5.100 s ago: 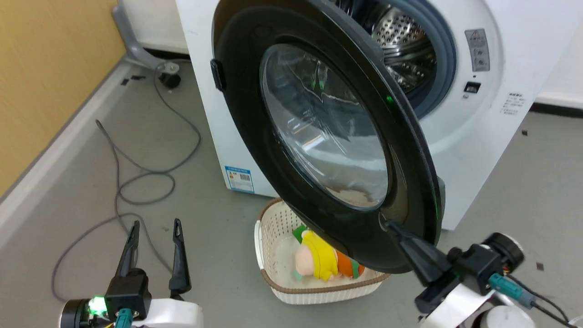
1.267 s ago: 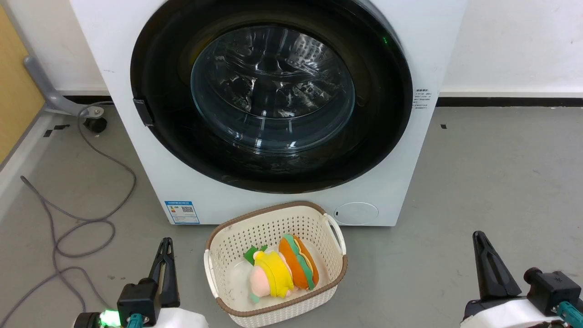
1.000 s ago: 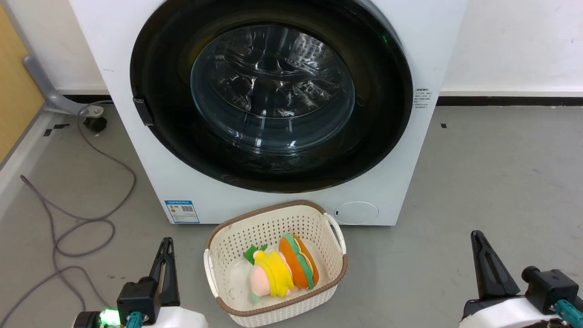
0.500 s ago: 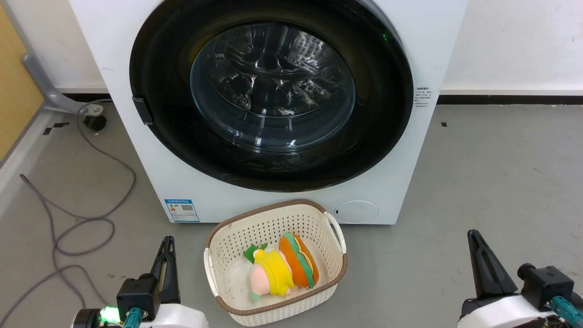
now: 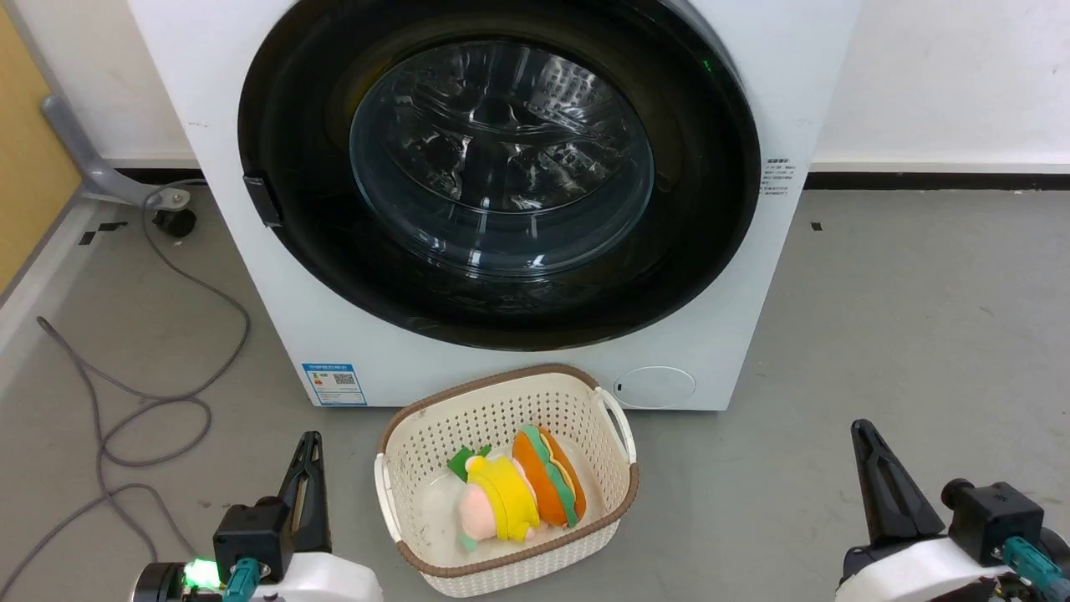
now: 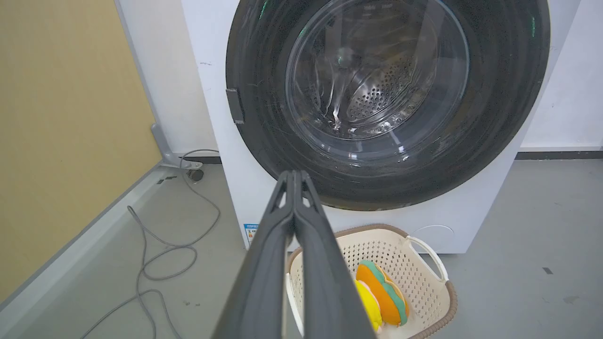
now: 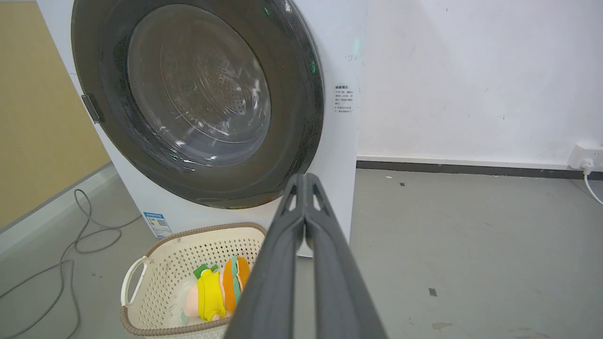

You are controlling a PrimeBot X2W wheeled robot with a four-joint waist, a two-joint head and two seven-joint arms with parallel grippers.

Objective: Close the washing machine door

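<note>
- Grey floor [image 5: 878,293] runs back to a white wall [image 5: 936,84]; a yellow panel [image 5: 25,159] borders it on my left.
- I read the washing machine [image 5: 276,326] as standing on this floor, front toward the head camera; blue sticker [image 5: 333,384] low at its left corner; round flap [image 5: 654,387] low at its right.
- The washing machine door [image 5: 501,167] lies flush against the machine front, glossy black rim unbroken all round; the left wrist view shows drum perforations through the glass bowl.
- A cream basket [image 5: 501,378] sits on the floor just in front of the machine, below the door; plush toys [image 5: 510,497] lie inside it, yellow beside orange.
- Left pincer [image 5: 311,439]: low in the head view, left of the basket, well apart from the door; the left wrist view shows its two fingers [image 6: 264,263] pressed together tip to tip, nothing between them.
- Right pincer [image 5: 861,428]: low on the opposite side, over bare floor right of the basket, well apart from the door; the right wrist view shows its fingers [image 7: 278,263] likewise together, holding nothing.
</note>
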